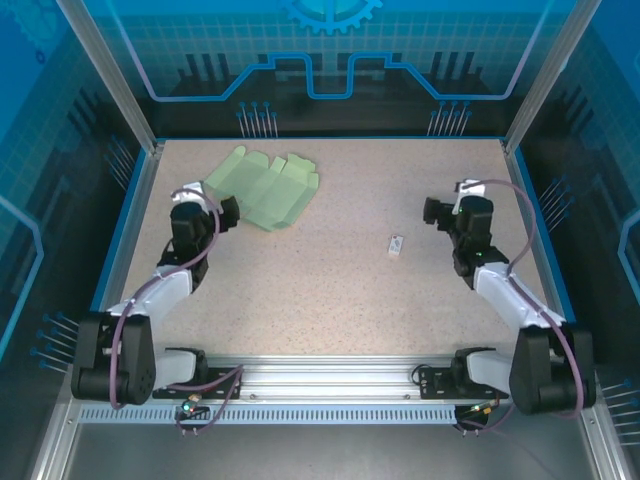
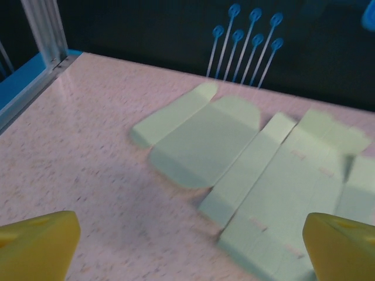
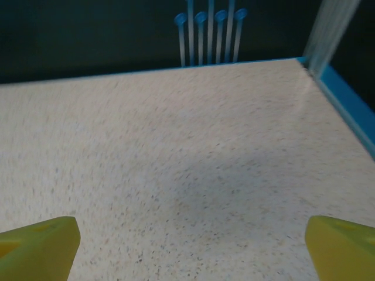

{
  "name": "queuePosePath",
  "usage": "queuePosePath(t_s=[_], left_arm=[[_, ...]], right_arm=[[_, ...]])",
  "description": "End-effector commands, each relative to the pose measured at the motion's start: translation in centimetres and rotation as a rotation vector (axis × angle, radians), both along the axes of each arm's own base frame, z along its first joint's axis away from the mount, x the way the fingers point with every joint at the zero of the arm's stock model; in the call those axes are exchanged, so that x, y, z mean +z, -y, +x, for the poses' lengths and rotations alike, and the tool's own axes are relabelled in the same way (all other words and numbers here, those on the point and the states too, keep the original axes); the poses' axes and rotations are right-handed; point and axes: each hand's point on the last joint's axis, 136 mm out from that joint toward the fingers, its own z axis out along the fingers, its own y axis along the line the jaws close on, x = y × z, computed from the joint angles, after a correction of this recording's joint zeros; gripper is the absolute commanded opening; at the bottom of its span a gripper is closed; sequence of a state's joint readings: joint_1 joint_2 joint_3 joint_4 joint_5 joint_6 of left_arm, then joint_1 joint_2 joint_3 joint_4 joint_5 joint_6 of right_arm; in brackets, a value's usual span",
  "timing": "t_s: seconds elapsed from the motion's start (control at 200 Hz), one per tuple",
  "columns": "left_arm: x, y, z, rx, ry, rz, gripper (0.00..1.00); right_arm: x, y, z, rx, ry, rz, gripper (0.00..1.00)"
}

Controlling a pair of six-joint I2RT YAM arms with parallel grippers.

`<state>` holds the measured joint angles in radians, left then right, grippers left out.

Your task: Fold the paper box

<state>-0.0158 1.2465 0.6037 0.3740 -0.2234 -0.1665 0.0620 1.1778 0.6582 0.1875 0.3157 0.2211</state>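
The paper box (image 1: 266, 188) is a flat mint-green die-cut sheet with flaps and creases, lying unfolded at the back left of the table. In the left wrist view the paper box (image 2: 258, 161) spreads across the middle and right, its near edge just ahead of the fingers. My left gripper (image 1: 228, 212) sits just left of the sheet's near corner, open, with nothing between its yellow fingertips (image 2: 38, 246). My right gripper (image 1: 433, 211) hovers at the right side, far from the sheet, open over bare tabletop, yellow fingertips (image 3: 38, 249) wide apart.
A small white object (image 1: 397, 245) lies on the speckled table (image 1: 330, 300) left of the right gripper. Blue rims and aluminium posts (image 1: 137, 150) bound the table on the left, back and right.
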Motion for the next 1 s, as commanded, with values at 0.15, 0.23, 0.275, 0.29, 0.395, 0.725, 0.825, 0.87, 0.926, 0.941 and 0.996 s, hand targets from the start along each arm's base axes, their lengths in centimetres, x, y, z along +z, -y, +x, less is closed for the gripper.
queuePosePath(t_s=[0.15, 0.23, 0.275, 0.29, 0.395, 0.725, 0.825, 0.87, 0.926, 0.941, 0.996], left_arm=[[-2.9, 7.2, -2.3, -0.175, -0.252, -0.315, 0.99], [-4.6, 7.2, -2.4, -0.102, -0.318, -0.331, 0.99], [-6.1, 6.4, -2.2, -0.046, -0.358, -0.362, 0.98], [-6.5, 6.1, -2.1, -0.032, -0.37, -0.376, 0.97], [-7.9, 5.2, -0.7, 0.007, -0.411, -0.463, 0.96], [-11.0, 6.1, 3.4, -0.008, -0.501, -0.492, 0.78], [-11.6, 6.1, 3.8, 0.001, -0.506, -0.5, 0.64], [-11.8, 6.2, 3.8, 0.001, -0.509, -0.503, 0.59], [-12.0, 6.3, 3.8, -0.002, -0.512, -0.509, 0.53], [-12.1, 6.3, 3.8, -0.004, -0.514, -0.51, 0.51], [-12.4, 6.5, 3.7, -0.009, -0.522, -0.519, 0.44]], right_arm=[[-1.7, -11.1, -4.0, 0.28, -0.169, 0.168, 0.99], [-2.4, -16.2, -5.0, 0.415, -0.257, 0.087, 0.99], [-2.9, -18.6, -5.4, 0.477, -0.289, 0.046, 0.99], [-3.0, -19.3, -5.5, 0.496, -0.294, 0.032, 0.99], [-3.7, -23.0, -5.8, 0.567, -0.316, -0.021, 1.0], [-5.5, -27.6, -5.2, 0.619, -0.367, -0.16, 1.0], [-5.9, -28.1, -5.2, 0.626, -0.375, -0.194, 1.0], [-5.9, -28.3, -5.2, 0.63, -0.378, -0.195, 1.0], [-6.2, -28.4, -5.2, 0.633, -0.383, -0.196, 1.0], [-6.2, -28.4, -5.2, 0.632, -0.382, -0.195, 1.0], [-6.3, -28.5, -5.1, 0.633, -0.385, -0.192, 1.0]])
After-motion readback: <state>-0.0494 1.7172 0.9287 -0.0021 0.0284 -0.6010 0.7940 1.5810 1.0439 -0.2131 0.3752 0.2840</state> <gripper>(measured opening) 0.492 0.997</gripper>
